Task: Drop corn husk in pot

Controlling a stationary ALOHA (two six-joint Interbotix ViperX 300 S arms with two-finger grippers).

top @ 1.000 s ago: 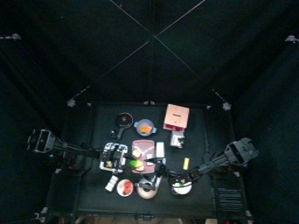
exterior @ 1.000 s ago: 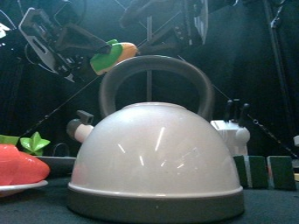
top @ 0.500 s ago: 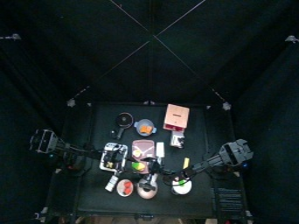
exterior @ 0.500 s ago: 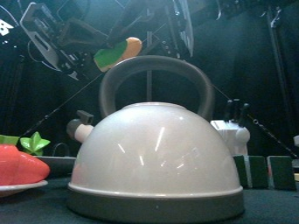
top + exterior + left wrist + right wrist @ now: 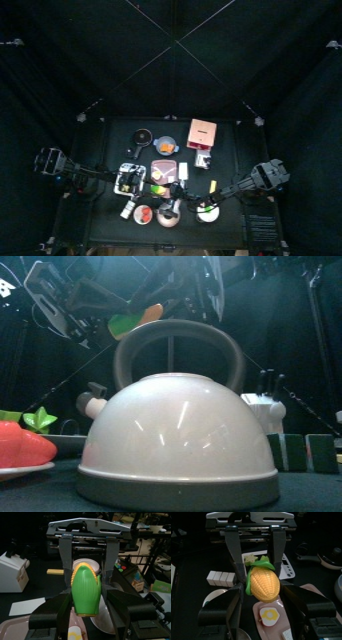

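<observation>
**Change since the earlier frame:** in the front view the corn (image 5: 138, 320) has shifted a little to the right. Its yellow tip is raised more steeply, and the dark bulk of the right arm has closed in beside it.

**Item 1, corn with corn husk (image 5: 85, 589):** one toy cob, yellow kernels, with green husk wrapped over one side and not yet dropped. It hangs in the air between the two grippers. In the front view it sits above and behind the pot's handle, towards the left. In the top view it is a small green-yellow spot just beyond the pot, over the table's front half.

**Item 2, left gripper (image 5: 87, 599):** jaws spread wide either side of the husk end. Whether they press on it or stand just clear cannot be told.

**Item 3, right gripper (image 5: 263, 587):** faces the left one from the opposite end. Its jaws are closed in against the cob's sides and appear to be grasping it.

**Item 4, pot (image 5: 177, 426):** white domed body, dark base, arched dark handle. It stands upright at the front edge of the table (image 5: 114, 135).

**Item 5, sundries:**
- A red strawberry toy (image 5: 20, 442) on a plate left of the pot.
- A toy apple half below the cob.
- A pink box (image 5: 203, 131) towards the table's back.
</observation>
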